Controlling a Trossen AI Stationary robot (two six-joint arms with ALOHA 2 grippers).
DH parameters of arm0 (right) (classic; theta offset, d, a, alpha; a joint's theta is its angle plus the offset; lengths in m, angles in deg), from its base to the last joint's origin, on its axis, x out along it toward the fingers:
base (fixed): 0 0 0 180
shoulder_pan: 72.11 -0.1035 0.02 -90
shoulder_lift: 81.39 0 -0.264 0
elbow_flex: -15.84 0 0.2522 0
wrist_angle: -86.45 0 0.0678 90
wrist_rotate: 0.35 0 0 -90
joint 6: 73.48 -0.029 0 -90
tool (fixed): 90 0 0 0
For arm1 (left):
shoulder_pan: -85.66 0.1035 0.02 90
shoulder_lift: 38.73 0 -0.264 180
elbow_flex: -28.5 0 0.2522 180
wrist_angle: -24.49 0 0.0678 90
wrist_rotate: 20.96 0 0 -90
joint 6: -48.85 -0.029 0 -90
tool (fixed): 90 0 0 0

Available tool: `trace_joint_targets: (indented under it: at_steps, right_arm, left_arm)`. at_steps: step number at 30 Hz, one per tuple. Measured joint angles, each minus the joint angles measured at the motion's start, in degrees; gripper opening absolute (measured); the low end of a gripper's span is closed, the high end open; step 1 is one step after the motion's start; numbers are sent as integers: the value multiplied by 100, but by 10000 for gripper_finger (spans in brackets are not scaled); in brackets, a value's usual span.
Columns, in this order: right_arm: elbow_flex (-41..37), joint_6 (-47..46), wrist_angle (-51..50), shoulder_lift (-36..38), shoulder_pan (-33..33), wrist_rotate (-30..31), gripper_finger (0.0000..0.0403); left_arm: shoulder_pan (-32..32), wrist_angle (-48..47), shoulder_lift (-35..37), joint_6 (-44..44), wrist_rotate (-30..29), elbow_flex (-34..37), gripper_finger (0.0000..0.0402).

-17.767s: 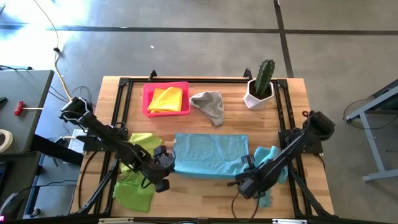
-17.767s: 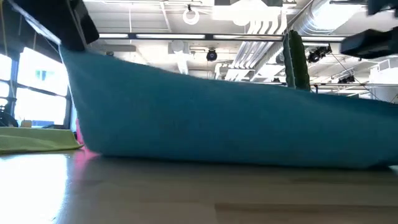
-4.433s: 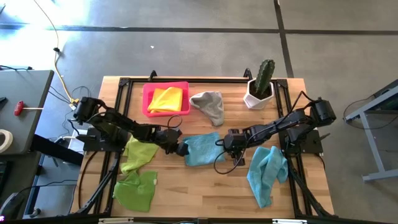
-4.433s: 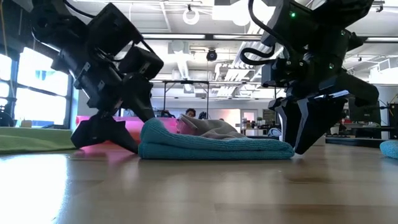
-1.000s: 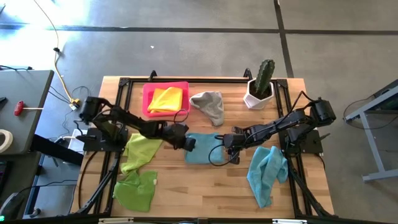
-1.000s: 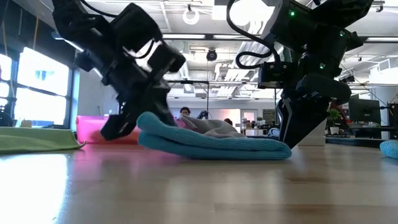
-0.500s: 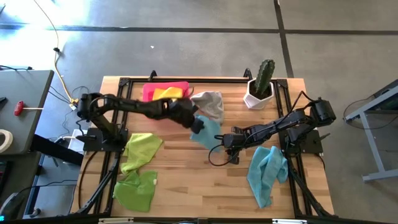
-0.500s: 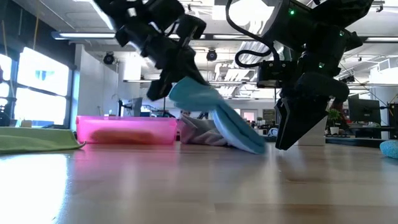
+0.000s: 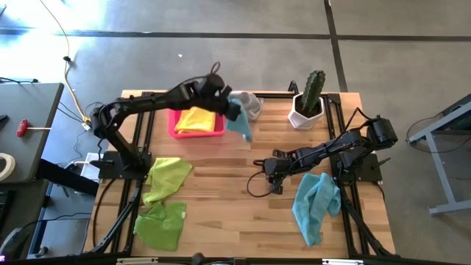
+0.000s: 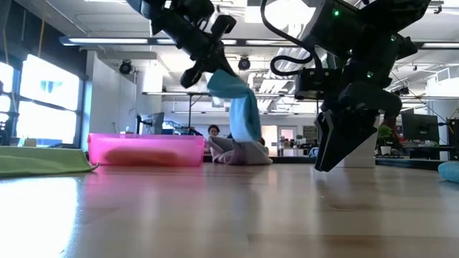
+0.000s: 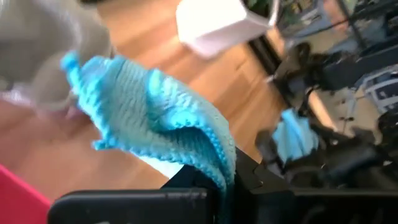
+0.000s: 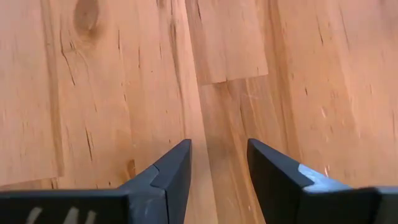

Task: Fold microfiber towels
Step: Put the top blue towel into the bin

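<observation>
Light blue microfiber towel, folded, hangs clenched in your left pincer, above the pink tray beside it, likely for stowing. Your right pincer waits released, low over the bench.

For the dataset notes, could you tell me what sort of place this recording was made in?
Probably a robotics lab or workshop: a wooden table with mounted arms stands on a bare concrete floor, and the low view shows exposed ceiling ducts and desks with monitors behind.
</observation>
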Motion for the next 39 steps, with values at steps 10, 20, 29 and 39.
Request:
trace_joint_targets:
  at_steps: [10,20,29,39]
  right_arm:
    - [0,178,162,0,1,0,149]
    - [0,178,347,0,-2,149,149]
    - [0,178,353,0,-2,151,149]
    - [0,178,354,0,-2,153,149]
  left_arm:
    - [767,-1077,4,-1011,-428,-194,0]
    - [1452,-2945,4,-1587,-1871,-192,0]
    - [1658,-3753,4,-1786,-2849,-191,0]
    - [1654,-3825,2,-1707,-3331,-186,0]
